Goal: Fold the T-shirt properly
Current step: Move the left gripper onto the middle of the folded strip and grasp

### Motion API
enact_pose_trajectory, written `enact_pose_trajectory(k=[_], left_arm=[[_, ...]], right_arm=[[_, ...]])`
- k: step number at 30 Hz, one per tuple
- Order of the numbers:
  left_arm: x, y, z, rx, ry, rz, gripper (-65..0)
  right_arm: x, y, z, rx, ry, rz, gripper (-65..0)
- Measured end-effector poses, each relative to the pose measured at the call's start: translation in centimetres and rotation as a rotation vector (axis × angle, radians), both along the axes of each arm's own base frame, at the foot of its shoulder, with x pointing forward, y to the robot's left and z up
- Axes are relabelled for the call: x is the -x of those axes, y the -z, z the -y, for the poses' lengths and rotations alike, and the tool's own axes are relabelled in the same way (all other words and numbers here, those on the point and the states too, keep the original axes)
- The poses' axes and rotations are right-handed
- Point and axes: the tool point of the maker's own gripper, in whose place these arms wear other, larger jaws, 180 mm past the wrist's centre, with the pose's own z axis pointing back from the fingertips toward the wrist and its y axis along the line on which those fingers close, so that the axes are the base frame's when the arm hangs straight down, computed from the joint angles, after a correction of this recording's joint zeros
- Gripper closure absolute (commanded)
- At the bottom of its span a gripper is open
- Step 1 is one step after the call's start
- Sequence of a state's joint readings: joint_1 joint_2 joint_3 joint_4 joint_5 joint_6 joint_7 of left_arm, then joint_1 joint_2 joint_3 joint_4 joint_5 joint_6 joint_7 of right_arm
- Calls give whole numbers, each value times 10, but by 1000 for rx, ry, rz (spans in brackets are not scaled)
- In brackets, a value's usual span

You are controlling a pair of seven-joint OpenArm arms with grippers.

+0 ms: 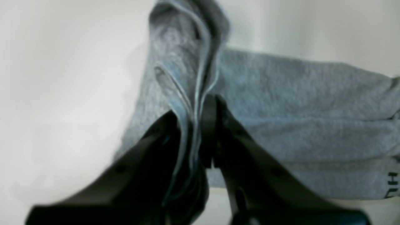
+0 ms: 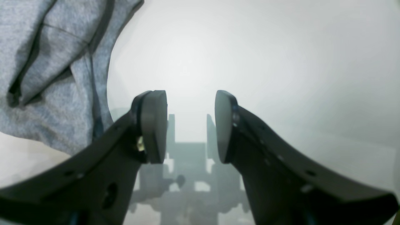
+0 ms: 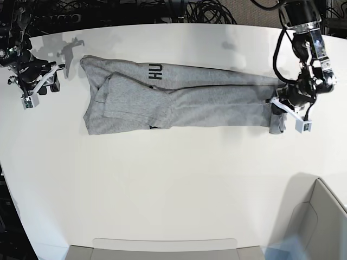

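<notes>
The heather-grey T-shirt (image 3: 179, 100) lies folded lengthwise in a long band across the white table (image 3: 162, 179), with black letters (image 3: 154, 71) showing near its left end. My left gripper (image 3: 277, 111) is at the band's right end. In the left wrist view it (image 1: 195, 109) is shut on a bunched fold of the T-shirt (image 1: 297, 109). My right gripper (image 3: 39, 86) is off the shirt's left end. In the right wrist view it (image 2: 190, 125) is open and empty above bare table, with the T-shirt (image 2: 47, 78) at its upper left.
A grey bin (image 3: 320, 227) stands at the front right corner. A grey tray edge (image 3: 162, 248) runs along the table's front. Black cables (image 3: 206, 11) lie behind the table's back edge.
</notes>
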State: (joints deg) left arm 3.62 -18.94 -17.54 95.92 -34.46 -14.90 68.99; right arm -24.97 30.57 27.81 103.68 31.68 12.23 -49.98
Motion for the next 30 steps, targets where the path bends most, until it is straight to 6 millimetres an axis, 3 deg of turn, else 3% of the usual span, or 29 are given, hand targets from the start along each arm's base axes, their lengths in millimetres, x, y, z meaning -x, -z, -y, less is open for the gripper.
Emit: enact_pose_trajectory(k=[12,21,30], left_arm=[[-9,4,88,162,40,36,0],[-10,7,105,202,12,19,0],[-14,5,108,213,1,42,0]], right_arm=[[0,0,0,0,-1,1,-256],[-4,-3,0,1,-1,11,-256],[-4,-3,0,1,-1,11,-256]])
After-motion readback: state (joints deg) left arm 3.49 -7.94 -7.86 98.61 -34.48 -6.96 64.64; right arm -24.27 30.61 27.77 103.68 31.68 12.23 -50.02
